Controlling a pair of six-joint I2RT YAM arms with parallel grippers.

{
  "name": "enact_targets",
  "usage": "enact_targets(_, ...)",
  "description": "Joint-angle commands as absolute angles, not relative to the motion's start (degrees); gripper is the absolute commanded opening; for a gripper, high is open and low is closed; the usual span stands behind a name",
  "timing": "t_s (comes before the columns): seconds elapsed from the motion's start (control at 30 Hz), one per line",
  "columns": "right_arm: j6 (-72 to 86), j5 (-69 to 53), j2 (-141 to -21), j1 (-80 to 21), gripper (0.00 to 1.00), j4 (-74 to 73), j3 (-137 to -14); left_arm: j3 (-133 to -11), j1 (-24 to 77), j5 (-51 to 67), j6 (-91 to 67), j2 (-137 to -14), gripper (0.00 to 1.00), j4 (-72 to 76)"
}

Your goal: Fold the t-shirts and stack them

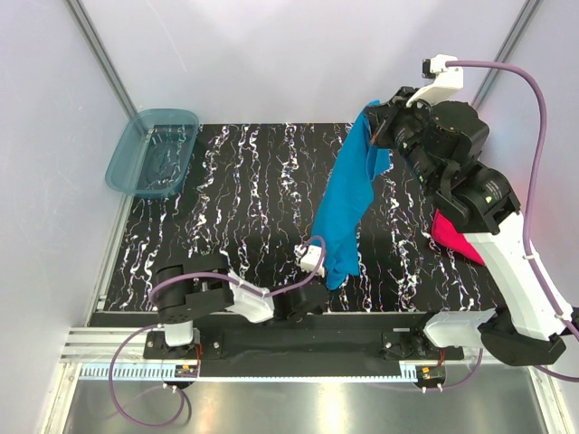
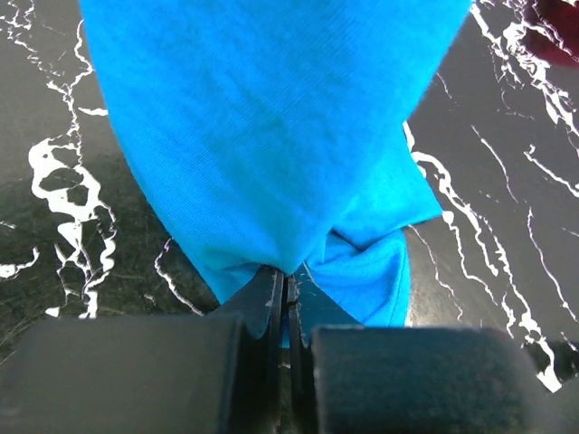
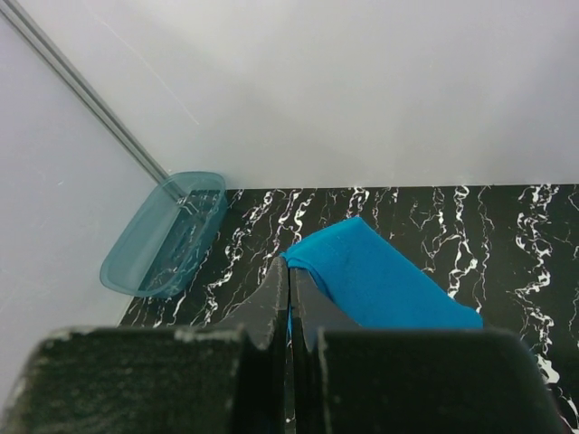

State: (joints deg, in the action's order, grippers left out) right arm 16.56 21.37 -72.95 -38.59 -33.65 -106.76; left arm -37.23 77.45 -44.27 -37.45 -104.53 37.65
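**Black marbled table: one blue shirt strung between two closed grippers**

Black marbled table (image 1: 235,181) with white walls behind and a see-through teal tub (image 1: 152,152) at its far left corner. The blue shirt (image 1: 348,203) hangs as a narrow, twisted band between the two arms. The right gripper (image 3: 289,271), raised toward the far right, is clamped on the upper corner of the cloth, with its fingers pressed together over a thin fold. The left gripper (image 2: 285,282), low near the front edge, is closed on the bottom hem. There the cloth gathers into a small bunch of pleats at the fingertips (clearest in the left wrist view). Whether the lowest fold touches the table cannot be told. A red shirt (image 1: 450,237) lies on the right of the table, partly under the right arm.

Hazards:
1. Both holds look like shallow pinches at the very edge. If the arms draw apart too hard, the cloth may slip from one of them and the shirt would drop in a heap.
2. The band is twisted, so lowering it as it hangs would probably leave it creased rather than flat.
3. The right arm passes high above the red shirt, and a low sweep could drag that shirt out of place.
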Motion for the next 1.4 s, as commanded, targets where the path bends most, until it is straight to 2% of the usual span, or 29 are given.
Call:
enact_targets(0.0, 17.0, 22.5, -71.3, -37.8, 0.00, -28.9, -106.6, -37.5, 78.3, -46.4, -38.8, -99.9, 0.00, 34.4)
enact_targets(0.07, 17.6, 24.1, -71.1, -37.3, 0.00, -28.7, -106.2, -39.5, 80.0, -50.1, -40.4, -95.0, 0.00, 27.0)
enact_targets(0.2, 20.2, 30.0, -68.8, -35.6, 0.00, -27.2, -103.7, -45.2, 83.0, -61.7, -46.6, -85.5, 0.00, -1.5)
enact_targets(0.3, 22.1, 32.5, -66.7, -33.9, 0.00, -25.8, -99.6, -46.0, 85.9, -67.5, -51.5, -75.4, 0.00, -15.0)
enact_targets(0.53, 28.2, 38.0, -60.2, -32.0, 0.00, -25.5, -91.9, -44.7, 88.5, -70.6, -55.2, -48.2, 0.00, -32.9)
enact_targets(0.73, 34.8, 43.1, -47.6, -31.9, 0.00, -25.5, -81.4, -42.5, 88.5, -71.9, -63.4, -34.7, 0.00, -45.6)
enact_targets(0.97, 41.6, 48.8, -35.9, -32.0, 0.00, -28.0, -70.9, -49.5, 86.3, -75.8, -70.6, -33.2, 0.00, -61.0)
enact_targets(1.07, 44.3, 52.8, -33.4, -31.9, 0.00, -28.0, -65.8, -53.5, 84.0, -77.2, -67.2, -34.6, 0.01, -61.2)
enact_targets(1.17, 48.1, 54.7, -32.5, -31.9, 0.00, -28.2, -61.5, -57.5, 82.4, -79.6, -63.1, -36.3, 0.09, -60.3)
enact_targets(1.37, 53.0, 54.8, -33.4, -31.9, 0.00, -28.2, -55.9, -63.8, 80.5, -81.8, -54.5, -39.5, 0.10, -58.0)
